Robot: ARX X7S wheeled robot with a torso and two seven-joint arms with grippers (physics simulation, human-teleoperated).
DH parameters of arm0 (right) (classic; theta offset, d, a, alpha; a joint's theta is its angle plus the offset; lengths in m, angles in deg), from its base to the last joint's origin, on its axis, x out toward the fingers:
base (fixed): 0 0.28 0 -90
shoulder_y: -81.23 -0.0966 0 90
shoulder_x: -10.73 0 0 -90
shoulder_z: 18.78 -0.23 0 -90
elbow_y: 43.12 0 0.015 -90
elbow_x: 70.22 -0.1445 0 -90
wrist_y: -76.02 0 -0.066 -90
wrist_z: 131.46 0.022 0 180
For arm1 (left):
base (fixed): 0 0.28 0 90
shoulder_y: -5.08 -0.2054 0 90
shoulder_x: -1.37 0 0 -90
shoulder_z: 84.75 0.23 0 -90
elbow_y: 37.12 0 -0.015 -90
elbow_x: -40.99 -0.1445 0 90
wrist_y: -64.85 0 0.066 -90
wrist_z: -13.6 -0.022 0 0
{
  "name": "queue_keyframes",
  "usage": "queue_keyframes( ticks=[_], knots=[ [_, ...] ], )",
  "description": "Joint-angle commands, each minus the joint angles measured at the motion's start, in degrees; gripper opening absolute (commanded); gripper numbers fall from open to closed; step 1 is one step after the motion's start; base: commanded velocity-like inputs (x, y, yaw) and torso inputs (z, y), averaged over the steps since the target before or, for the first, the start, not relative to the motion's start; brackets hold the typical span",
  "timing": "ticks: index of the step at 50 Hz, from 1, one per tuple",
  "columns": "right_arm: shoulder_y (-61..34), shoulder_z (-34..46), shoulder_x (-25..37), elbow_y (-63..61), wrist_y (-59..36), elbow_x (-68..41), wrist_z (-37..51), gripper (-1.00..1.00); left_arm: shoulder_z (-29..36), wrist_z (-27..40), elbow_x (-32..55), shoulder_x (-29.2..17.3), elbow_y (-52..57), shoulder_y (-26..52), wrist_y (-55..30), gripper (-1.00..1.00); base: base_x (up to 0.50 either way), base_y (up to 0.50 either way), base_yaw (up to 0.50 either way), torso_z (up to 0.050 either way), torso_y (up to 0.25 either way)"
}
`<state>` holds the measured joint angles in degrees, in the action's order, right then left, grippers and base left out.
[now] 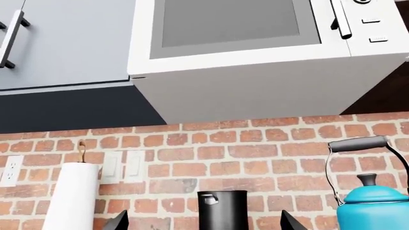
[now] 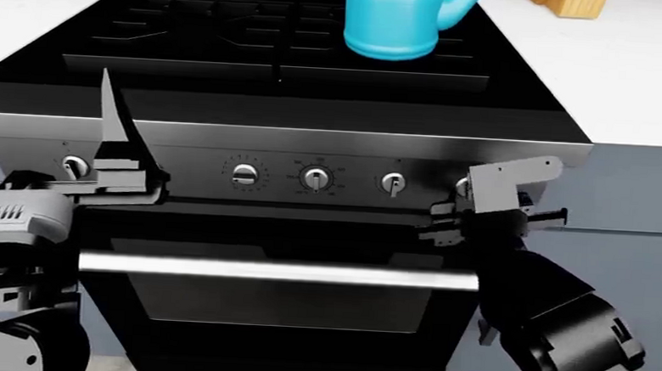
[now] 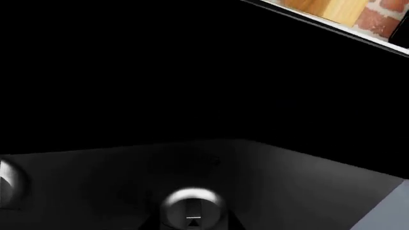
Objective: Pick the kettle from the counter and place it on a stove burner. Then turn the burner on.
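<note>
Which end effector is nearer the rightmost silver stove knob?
Right. The right end effector is at the rightmost silver stove knob, partly covering it in the head view; the left end effector sits by the far-left knob, across the panel.

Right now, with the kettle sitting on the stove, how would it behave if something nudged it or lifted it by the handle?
The kettle would probably slide rather than tip, since its body looks wide and squat on the stovetop. Lifted by the thin wire handle, it would likely swing. Its knobbed lid looks loose-fitting, so it might rattle or slip off if tilted.
</note>
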<state>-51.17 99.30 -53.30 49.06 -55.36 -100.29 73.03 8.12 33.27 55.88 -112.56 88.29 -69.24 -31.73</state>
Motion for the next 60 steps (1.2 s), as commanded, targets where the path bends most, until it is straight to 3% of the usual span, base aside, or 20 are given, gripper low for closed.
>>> queue_keyframes(
  ticks=[1, 60],
  knots=[
    [-1.9, 2.9, -0.2, -1.9, -1.0, 0.4, -2.0, -1.0, 0.0, 0.2, 0.2, -0.1, 0.0, 0.0, 0.0, 1.0, 0.01, 0.0, 0.0, 0.0, 0.0],
    [-10.5, 24.5, 0.0, 0.4, -6.0, 11.3, -12.4, -1.0, 0.3, 0.8, 0.8, -0.8, 0.1, 0.0, 0.4, 1.0, 0.01, 0.0, 0.01, 0.0, -0.002]
  ],
)
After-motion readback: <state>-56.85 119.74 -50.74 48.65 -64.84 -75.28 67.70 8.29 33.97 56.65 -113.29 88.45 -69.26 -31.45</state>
